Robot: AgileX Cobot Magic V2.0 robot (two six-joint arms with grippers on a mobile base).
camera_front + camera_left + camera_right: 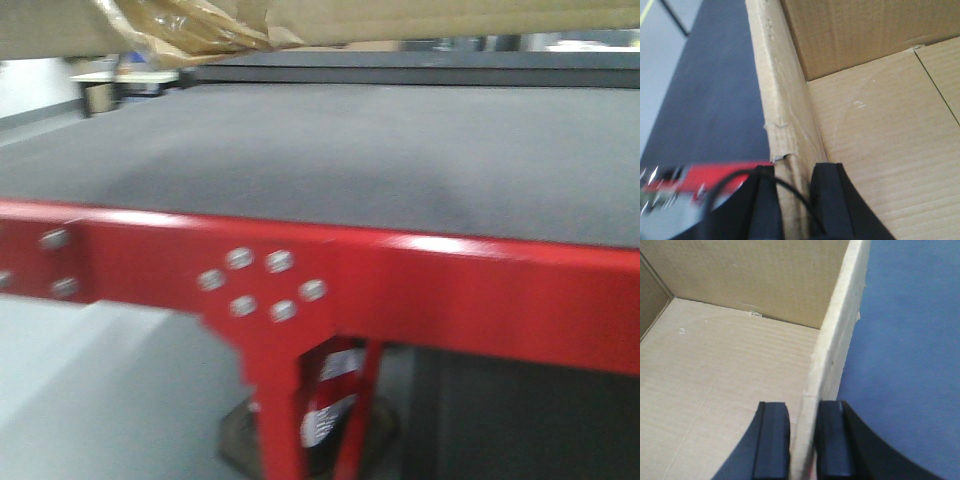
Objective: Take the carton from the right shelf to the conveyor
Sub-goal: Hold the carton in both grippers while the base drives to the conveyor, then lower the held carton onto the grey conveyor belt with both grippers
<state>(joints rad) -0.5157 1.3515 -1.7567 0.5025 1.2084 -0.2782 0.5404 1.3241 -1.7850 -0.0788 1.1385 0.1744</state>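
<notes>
The carton is an open brown cardboard box. In the front view only its underside (pixel 400 20) shows along the top edge, held above the conveyor's dark grey belt (pixel 350 150). My left gripper (pixel 796 200) is shut on the carton's left wall (pixel 782 125), one finger outside and one inside. My right gripper (pixel 802 440) is shut on the carton's right wall (pixel 837 340) in the same way. The carton's inside (pixel 730 365) is empty. The belt lies below on both sides, in the left wrist view (pixel 715 90) and the right wrist view (pixel 910 340).
The conveyor's red steel frame (pixel 450 290) with bolted plates runs across the front, on a red leg (pixel 280 410) that carries a white label (pixel 330 400). Grey floor (pixel 90 400) lies below left. The red frame also shows under my left gripper (pixel 715 175). Crumpled tape (pixel 190 30) hangs from the carton.
</notes>
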